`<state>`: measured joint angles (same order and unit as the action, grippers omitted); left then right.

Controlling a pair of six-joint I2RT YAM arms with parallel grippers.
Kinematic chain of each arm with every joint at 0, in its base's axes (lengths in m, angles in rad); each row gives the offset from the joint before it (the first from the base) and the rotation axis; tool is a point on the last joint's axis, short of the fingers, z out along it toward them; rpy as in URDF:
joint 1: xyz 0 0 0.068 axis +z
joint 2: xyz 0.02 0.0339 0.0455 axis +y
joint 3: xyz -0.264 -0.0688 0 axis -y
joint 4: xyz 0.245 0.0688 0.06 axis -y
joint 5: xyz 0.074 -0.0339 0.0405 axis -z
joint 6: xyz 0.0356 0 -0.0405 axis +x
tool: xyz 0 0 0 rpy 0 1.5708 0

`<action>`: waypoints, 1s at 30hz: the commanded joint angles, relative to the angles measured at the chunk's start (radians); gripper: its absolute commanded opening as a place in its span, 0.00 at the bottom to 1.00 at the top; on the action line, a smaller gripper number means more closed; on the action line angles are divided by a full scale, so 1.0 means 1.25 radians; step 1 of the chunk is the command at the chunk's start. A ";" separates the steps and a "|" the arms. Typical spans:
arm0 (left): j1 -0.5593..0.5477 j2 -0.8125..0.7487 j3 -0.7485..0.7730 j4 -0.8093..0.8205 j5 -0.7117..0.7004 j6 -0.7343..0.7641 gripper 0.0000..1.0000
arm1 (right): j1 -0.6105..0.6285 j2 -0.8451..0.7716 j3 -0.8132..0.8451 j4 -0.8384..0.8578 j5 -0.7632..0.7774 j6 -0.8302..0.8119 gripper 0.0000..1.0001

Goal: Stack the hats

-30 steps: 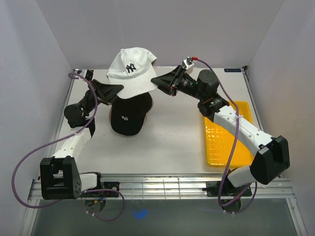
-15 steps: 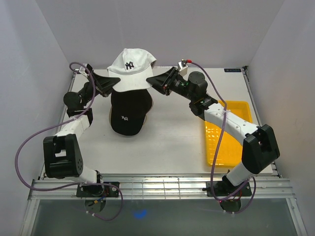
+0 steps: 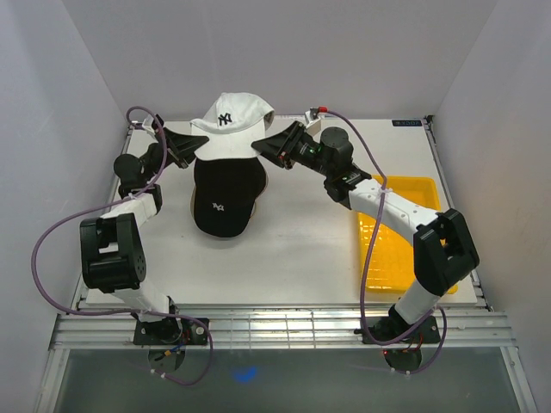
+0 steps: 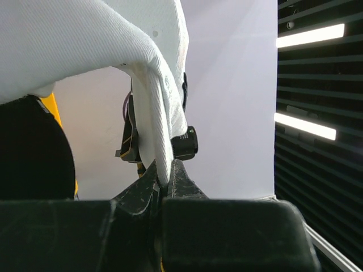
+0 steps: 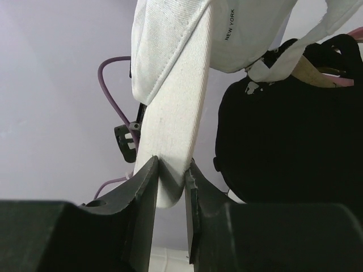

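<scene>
A white hat with a dark NY mark [image 3: 228, 123] hangs over the back of the table, held at both sides. My left gripper [image 3: 196, 143] is shut on its left edge; the left wrist view shows the white fabric [image 4: 85, 39] pinched between the fingers of that gripper [image 4: 164, 173]. My right gripper [image 3: 263, 144] is shut on its right edge; the right wrist view shows a white band [image 5: 170, 113] clamped in that gripper [image 5: 170, 170]. Just below and in front, a black hat [image 3: 225, 194] lies on the table. Tan fabric [image 5: 309, 71] peeks from behind the black hat [image 5: 283, 130].
A yellow mesh tray [image 3: 405, 271] lies at the right of the table, partly under the right arm. Purple cables loop from both arms. White walls close in the table at the back and on both sides.
The white hat, held by both grippers, has come down and back above the black hat. Both arms have stretched farther toward the back wall.
</scene>
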<state>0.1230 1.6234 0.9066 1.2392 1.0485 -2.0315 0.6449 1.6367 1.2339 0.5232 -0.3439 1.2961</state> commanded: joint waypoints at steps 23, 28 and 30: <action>-0.022 0.104 0.090 0.019 0.017 -0.067 0.09 | 0.079 0.092 0.135 0.008 -0.159 -0.157 0.10; -0.022 0.102 0.044 0.032 0.019 -0.055 0.09 | 0.082 0.081 0.098 0.029 -0.162 -0.159 0.10; -0.022 0.100 0.031 0.035 0.018 -0.052 0.10 | 0.082 0.071 0.082 0.035 -0.161 -0.164 0.10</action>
<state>0.1513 1.7527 0.9688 1.2625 1.0435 -2.0403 0.6540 1.7401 1.3445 0.4988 -0.3569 1.1542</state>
